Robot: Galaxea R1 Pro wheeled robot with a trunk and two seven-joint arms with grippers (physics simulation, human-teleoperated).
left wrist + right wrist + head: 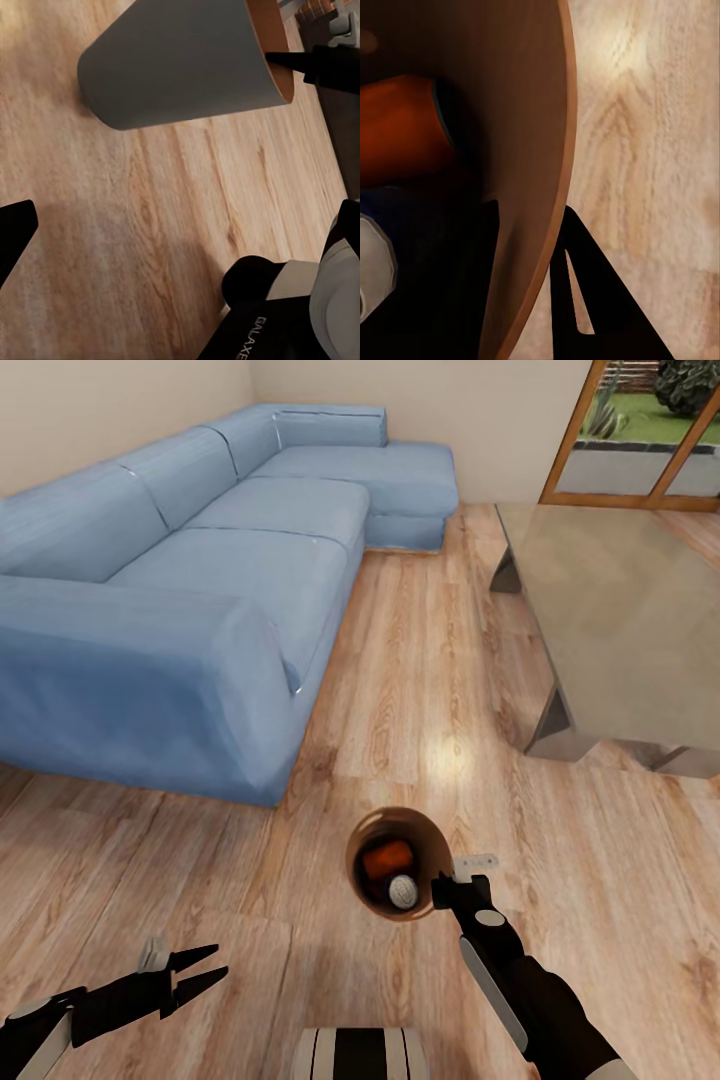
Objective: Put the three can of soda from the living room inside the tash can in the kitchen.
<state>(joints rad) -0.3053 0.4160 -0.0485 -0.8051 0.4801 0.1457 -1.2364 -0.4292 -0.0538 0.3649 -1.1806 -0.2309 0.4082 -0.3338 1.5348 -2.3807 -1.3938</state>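
Bin [372, 895] — brown inside, grey outside — holding orange can [388, 856].

A blue sectional sofa [200, 570] faces a low grey table [625, 610] across plank floor [420, 660].

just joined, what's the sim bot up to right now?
It is in the living room beside the blue sofa and the low grey table. The right hand is clamped on the rim of the trash can, one finger inside the wall and one outside. An orange soda can lies inside, with a second can's silver top showing next to it. The left hand is open and empty, low over the wood floor.
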